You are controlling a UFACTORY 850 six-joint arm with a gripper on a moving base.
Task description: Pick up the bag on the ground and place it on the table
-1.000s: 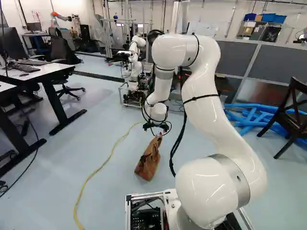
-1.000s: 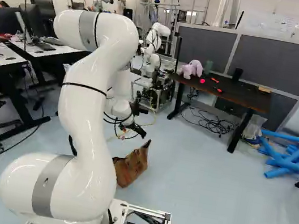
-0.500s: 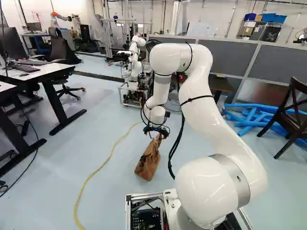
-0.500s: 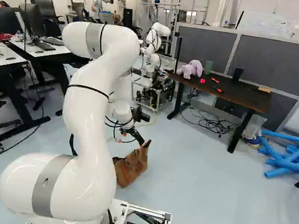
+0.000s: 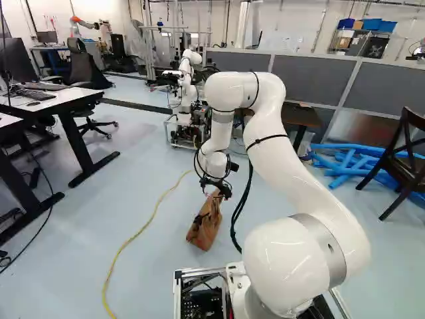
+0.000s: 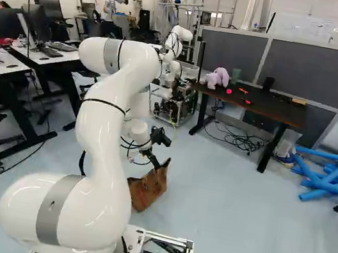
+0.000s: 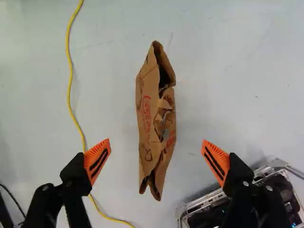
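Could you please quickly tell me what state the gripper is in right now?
Gripper: open, holding nothing, with the paper bag between its spread fingers.

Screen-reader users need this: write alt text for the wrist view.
A crumpled brown paper bag on a pale floor, seen between the two orange-padded fingers of the open gripper, neither touching it. A yellow cable runs past one finger; part of a metal-framed base shows beside the other.

Floor (image 5: 80, 266): pale blue, shines in patches
Wall (image 5: 285, 26): white, rises behind grey partitions (image 5: 309, 76)
White desk (image 5: 63, 100): stands at left of left base view
Dark chair (image 5: 404, 171): stands beside blue tubes (image 5: 345, 163)
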